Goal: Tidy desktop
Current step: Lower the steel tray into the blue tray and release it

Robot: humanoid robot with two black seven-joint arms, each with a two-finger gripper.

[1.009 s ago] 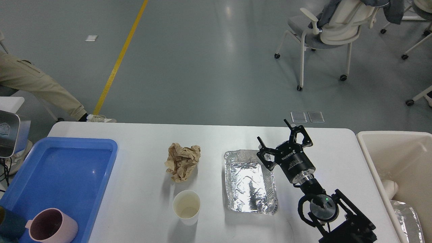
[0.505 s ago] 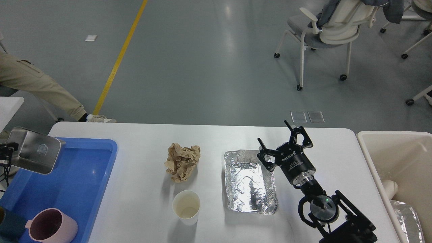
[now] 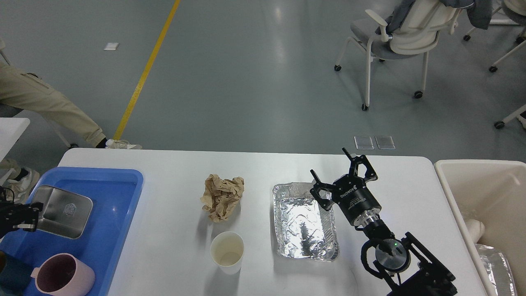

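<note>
The steel tin (image 3: 62,211) is being lowered into the blue tray (image 3: 119,193) on the counter (image 3: 172,172), clamped by the left hand (image 3: 25,215); the right hand (image 3: 337,177) is spread above the foil tray (image 3: 304,224), so the crumpled paper (image 3: 222,195) and the paper cup (image 3: 227,251) are judged still to be cleared.

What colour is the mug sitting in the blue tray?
Pale pink, with a darker mauve inside: the mug shows best in the head view, at the tray's near corner.

Left gripper (image 3: 28,216) is cut by the edge; its fingers on the tin (image 3: 62,211) are unclear.
</note>
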